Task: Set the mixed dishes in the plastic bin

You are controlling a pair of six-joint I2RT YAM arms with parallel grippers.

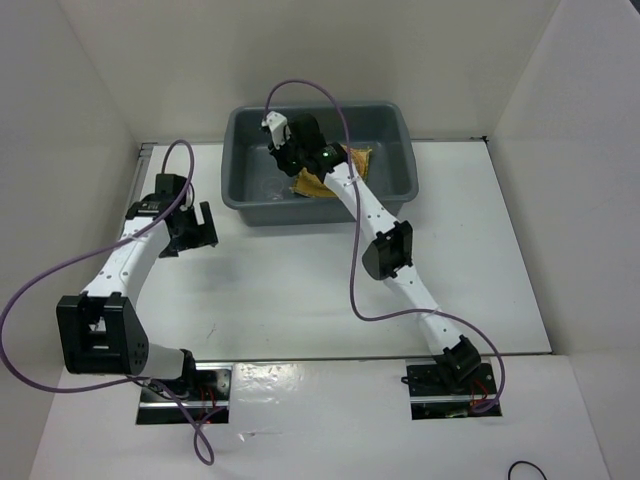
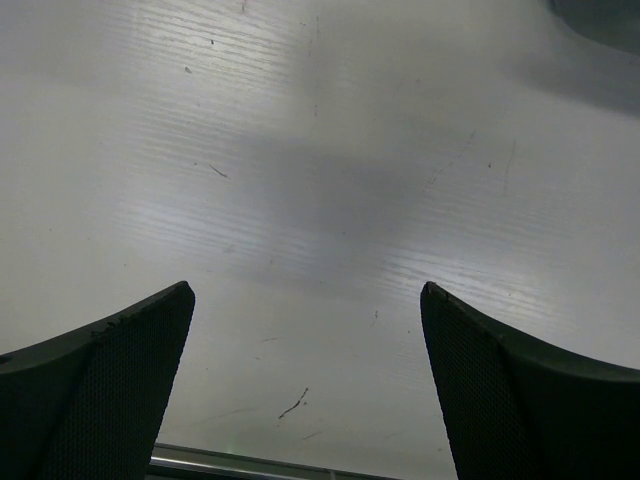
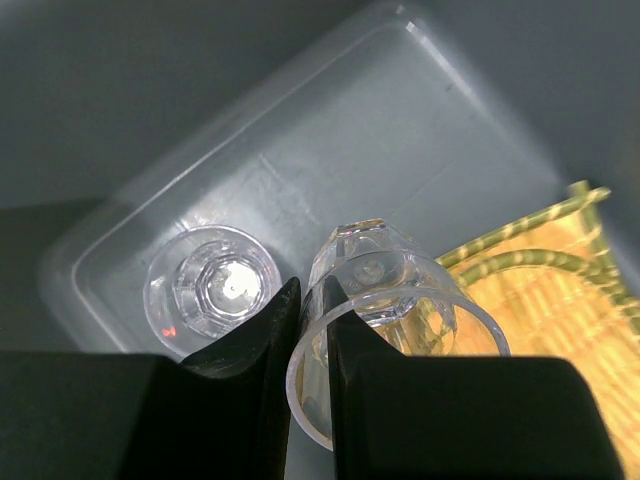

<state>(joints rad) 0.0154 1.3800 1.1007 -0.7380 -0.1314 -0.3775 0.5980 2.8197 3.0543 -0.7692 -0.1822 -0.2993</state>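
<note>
Across the top view, a white desk point(image 1: 300, 290) is lying between plain white wall panels point(image 1: 90, 80), which are closing it in on three sides. At the upper centre of that frame, the grey plastic bin point(image 1: 236, 160) is sitting against the far wall. The right arm is reaching into it.

Down in the right wrist view, the right pincer point(image 3: 312, 310) is clenching the wall of a tilted clear glass point(image 3: 390, 290), with one finger inside the rim and one outside. A second glass point(image 3: 212, 288) is standing upright on the bin floor at centre left, just beside the left finger. At the right edge, the yellow slatted mat point(image 3: 570, 232) is lying in the bin with a dark-rimmed woven disc point(image 3: 560, 320) on it.

At left of the top view, the left pincer point(image 2: 305, 295) is hanging spread wide over bare desk, holding nothing.
</note>
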